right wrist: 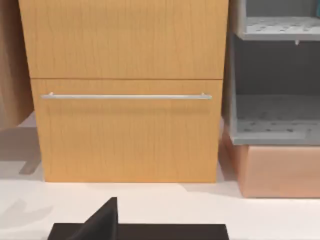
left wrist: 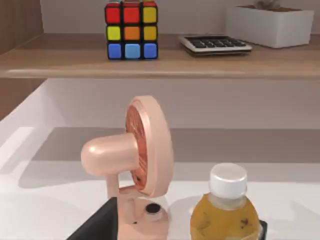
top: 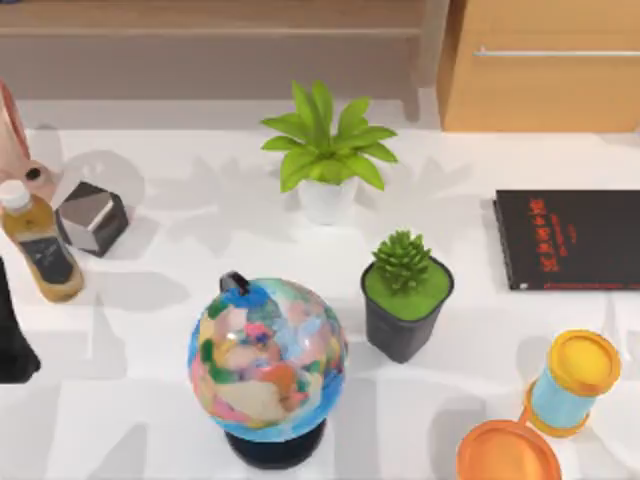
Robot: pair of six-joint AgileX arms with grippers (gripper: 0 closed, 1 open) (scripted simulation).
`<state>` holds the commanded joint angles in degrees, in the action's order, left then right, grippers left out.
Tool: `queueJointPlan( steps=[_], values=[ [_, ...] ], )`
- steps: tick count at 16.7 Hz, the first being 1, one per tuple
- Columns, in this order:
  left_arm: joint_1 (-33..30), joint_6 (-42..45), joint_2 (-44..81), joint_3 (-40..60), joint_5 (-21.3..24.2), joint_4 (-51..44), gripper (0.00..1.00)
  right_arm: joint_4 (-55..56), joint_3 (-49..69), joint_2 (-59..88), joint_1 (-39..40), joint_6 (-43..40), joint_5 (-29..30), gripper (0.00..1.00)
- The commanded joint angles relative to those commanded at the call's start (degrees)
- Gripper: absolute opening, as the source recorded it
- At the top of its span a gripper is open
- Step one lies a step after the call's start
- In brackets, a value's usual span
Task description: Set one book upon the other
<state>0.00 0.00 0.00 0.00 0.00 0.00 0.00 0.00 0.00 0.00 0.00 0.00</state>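
The black book [top: 570,240] lay flat at the table's 3 o'clock edge, at about 2 o'clock from the dark-potted succulent [top: 405,295]. The left arm [top: 15,340] sat at 9 o'clock; couldn't tell its grip. The right wrist view looked over the book's edge [right wrist: 140,232] toward a wooden cabinet [right wrist: 125,90].

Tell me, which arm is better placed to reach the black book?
Probably the right arm. The black book lies at the table's right edge, and the right wrist view shows it close below. The left arm sits at the far left, beside the bottle.
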Motion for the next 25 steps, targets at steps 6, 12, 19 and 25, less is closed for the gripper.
queueJointPlan(
  steps=[6, 12, 19, 25],
  values=[
    [0.0, 0.0, 0.0, 0.0, 0.0, 0.0, 1.0, 2.4, 5.78, 6.02, -1.99, -0.06, -1.87, 1.0],
    [0.0, 0.0, 0.0, 0.0, 0.0, 0.0, 1.0, 11.09, 27.23, 33.12, -9.18, -0.25, -8.61, 1.0],
    [0.0, 0.0, 0.0, 0.0, 0.0, 0.0, 1.0, 23.28, 57.75, 80.49, -19.28, -0.53, -18.08, 1.0],
    [0.0, 0.0, 0.0, 0.0, 0.0, 0.0, 1.0, 31.24, 77.64, 109.42, -25.87, -0.71, -24.26, 1.0]
  ],
)
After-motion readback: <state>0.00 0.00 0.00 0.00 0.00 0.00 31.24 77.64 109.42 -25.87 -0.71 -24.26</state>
